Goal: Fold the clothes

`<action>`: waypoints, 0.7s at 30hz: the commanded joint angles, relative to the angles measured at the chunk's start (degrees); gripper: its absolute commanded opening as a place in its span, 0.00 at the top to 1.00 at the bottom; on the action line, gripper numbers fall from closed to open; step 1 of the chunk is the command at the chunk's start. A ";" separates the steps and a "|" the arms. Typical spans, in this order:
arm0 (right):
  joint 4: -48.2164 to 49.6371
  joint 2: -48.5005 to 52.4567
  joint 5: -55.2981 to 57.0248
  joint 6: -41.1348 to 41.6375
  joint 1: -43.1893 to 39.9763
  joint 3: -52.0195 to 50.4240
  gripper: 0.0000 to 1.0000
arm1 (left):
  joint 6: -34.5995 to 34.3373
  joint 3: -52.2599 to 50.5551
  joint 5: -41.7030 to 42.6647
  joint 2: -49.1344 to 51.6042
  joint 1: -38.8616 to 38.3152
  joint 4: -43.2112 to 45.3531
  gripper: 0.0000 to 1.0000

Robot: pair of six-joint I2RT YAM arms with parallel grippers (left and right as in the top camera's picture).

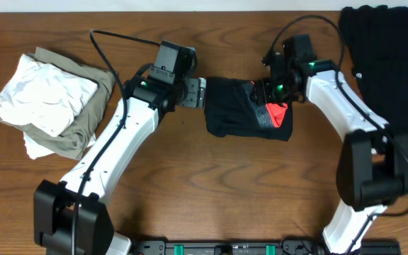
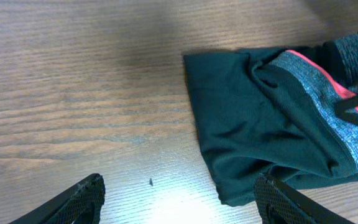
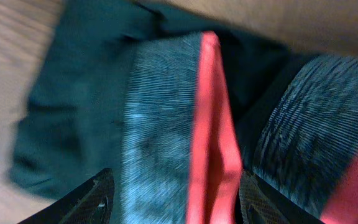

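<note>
The folded dark leggings (image 1: 236, 110) lie at the table's middle, their grey-and-coral waistband (image 1: 278, 115) turned up at the right end. My left gripper (image 1: 195, 93) sits at their left edge, open; in the left wrist view its fingers (image 2: 87, 198) spread over bare wood, the right one beside the leggings' (image 2: 253, 118) near corner. My right gripper (image 1: 268, 95) hovers low over the waistband (image 3: 166, 124), open, its fingers (image 3: 93, 200) straddling the grey and coral bands. More black clothes (image 1: 384, 64) lie at the back right.
A pile of white cloth (image 1: 44, 99) on khaki cloth (image 1: 91, 124) lies at the left. The wooden table (image 1: 211, 184) stretches in front of the leggings. The arms' bases (image 1: 69, 219) stand at the front edge.
</note>
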 commanded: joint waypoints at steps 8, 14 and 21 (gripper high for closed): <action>0.26 3.56 0.13 1.64 0.20 0.76 0.80 | -0.50 -0.09 1.75 0.50 0.02 -0.15 0.21; 0.07 -1.31 -0.09 1.66 -0.85 1.22 0.96 | -0.50 -0.09 1.75 0.52 0.02 -0.15 0.21; -1.27 -9.86 0.00 1.64 -4.33 1.27 0.96 | -0.50 -0.09 1.73 0.52 0.02 -0.17 0.21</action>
